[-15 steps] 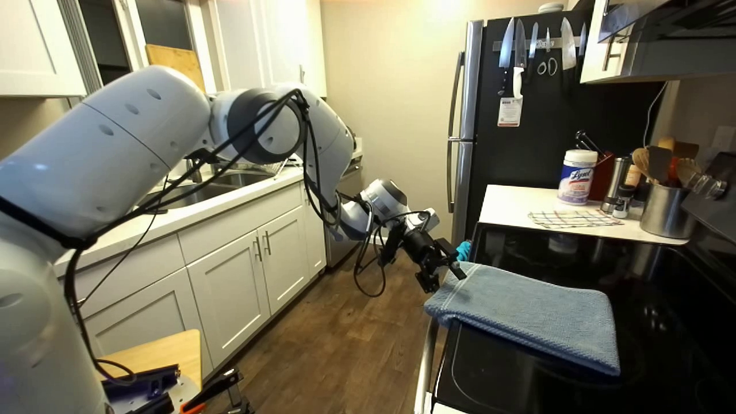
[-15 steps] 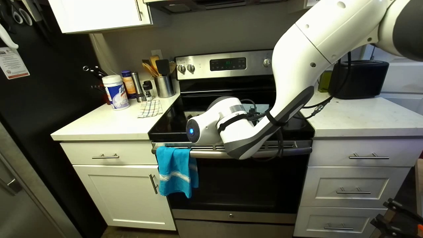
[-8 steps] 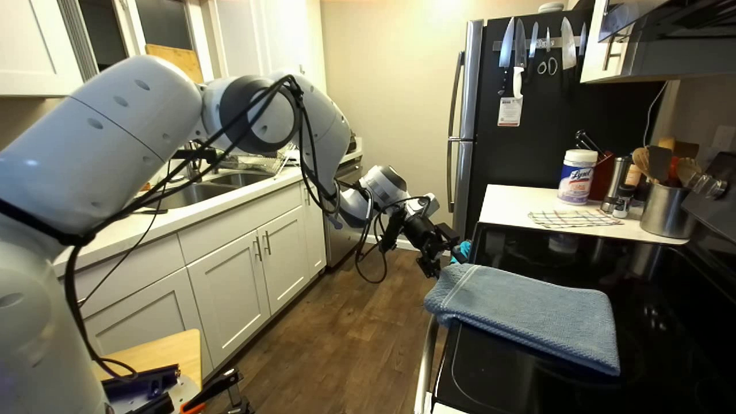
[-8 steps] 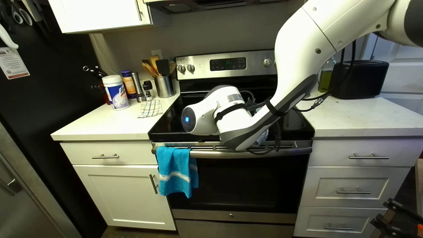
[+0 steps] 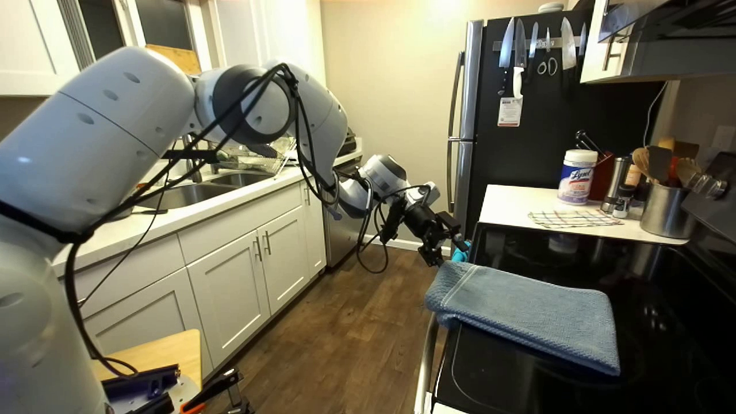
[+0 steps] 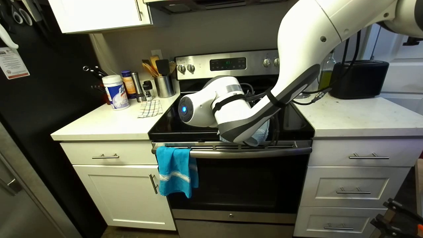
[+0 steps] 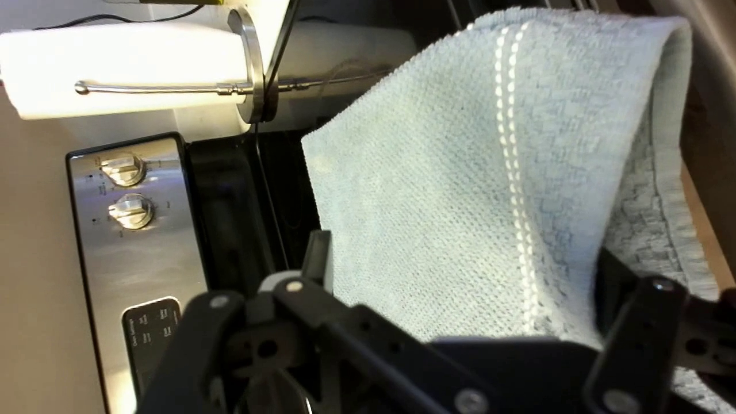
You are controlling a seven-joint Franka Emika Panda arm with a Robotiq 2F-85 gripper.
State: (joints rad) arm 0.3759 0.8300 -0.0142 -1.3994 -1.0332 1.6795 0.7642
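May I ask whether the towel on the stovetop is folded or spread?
Folded: in the wrist view, the towel lies layered, gaping at one edge.

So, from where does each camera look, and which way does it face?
In an exterior view: beside the arm, facing along the stove toward the fridge; arm and jaws show.
In an exterior view: opposite the oven door, facing it; arm shows, jaws hidden.
Wrist view: arm-mounted, facing the folded towel and control panel; open jaws show.
Both exterior views share arm, stove, canister.
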